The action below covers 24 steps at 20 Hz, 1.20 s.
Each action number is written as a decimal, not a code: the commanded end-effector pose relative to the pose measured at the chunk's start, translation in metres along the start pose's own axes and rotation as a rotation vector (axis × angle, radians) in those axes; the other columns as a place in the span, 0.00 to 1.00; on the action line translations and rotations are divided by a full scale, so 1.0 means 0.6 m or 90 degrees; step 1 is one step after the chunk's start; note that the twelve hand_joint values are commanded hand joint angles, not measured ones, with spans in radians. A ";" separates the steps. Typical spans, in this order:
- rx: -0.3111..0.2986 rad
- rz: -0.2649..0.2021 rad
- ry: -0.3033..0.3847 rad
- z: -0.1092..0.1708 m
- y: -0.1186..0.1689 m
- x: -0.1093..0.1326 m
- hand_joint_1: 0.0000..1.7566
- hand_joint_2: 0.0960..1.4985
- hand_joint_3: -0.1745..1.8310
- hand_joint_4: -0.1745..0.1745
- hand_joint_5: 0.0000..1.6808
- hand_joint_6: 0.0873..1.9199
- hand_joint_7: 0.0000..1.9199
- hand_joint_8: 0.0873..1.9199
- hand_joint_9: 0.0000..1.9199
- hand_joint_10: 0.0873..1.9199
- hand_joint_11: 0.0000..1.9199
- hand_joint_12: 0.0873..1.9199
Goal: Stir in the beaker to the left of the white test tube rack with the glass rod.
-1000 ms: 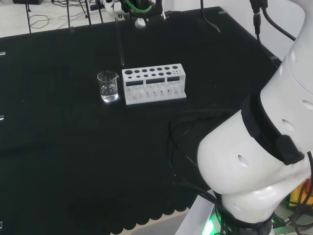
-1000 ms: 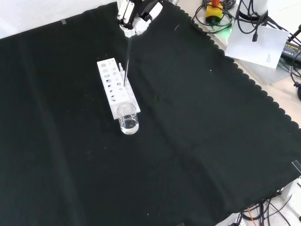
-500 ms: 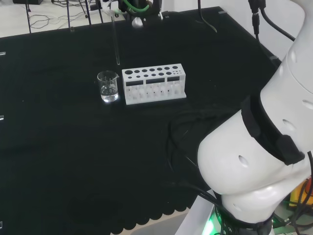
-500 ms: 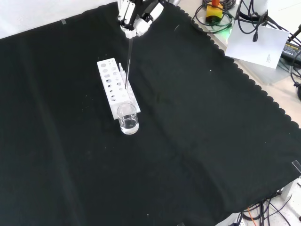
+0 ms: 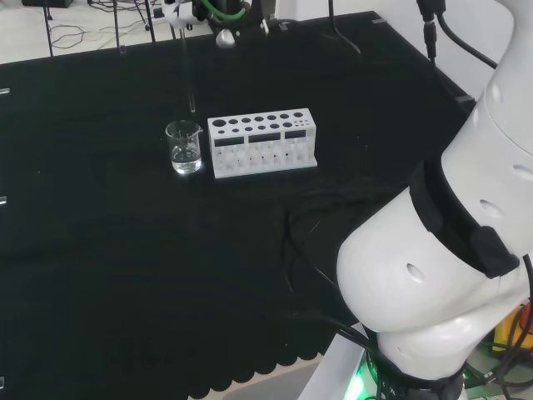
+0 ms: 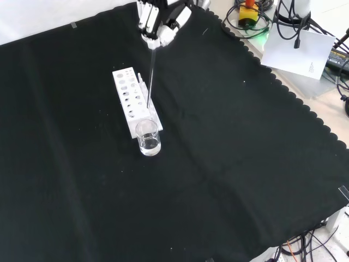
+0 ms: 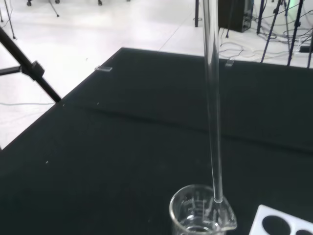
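A small clear glass beaker (image 5: 184,147) with a little clear liquid stands on the black cloth, just left of the white test tube rack (image 5: 263,142) in the head view. The hand (image 6: 158,24) is high above the beaker, with its fingers curled round the top of a glass rod (image 6: 151,76). The rod hangs nearly upright. Its lower tip hovers a little above the beaker's rim (image 7: 201,207), and the rod (image 7: 211,98) is outside the liquid. In the front view the beaker (image 6: 148,137) stands at the near end of the rack (image 6: 131,101).
The arm's white links (image 5: 450,275) take up the right of the head view. Cables, a yellow device (image 6: 248,13) and a white sheet (image 6: 297,52) lie beyond the cloth's scalloped edge at the front view's upper right. Black stands (image 7: 24,68) rise off the bench.
The hand has carried the rod leftward in the head view, from over the rack's end to above the beaker. The beaker and rack have stayed put.
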State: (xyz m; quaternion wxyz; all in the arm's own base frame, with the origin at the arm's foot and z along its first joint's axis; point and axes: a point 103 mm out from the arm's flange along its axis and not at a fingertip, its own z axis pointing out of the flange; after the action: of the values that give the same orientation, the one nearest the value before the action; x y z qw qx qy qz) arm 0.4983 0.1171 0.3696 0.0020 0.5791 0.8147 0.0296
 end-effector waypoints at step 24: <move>0.044 -0.043 0.031 0.137 0.087 -0.020 0.73 0.77 0.00 0.00 0.65 0.25 0.53 0.66 0.79 0.58 0.83 0.45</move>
State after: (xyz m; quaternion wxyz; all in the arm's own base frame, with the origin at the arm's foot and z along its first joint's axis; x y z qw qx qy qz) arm 0.5460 0.1268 0.3132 -0.0330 0.5550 0.8309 0.0221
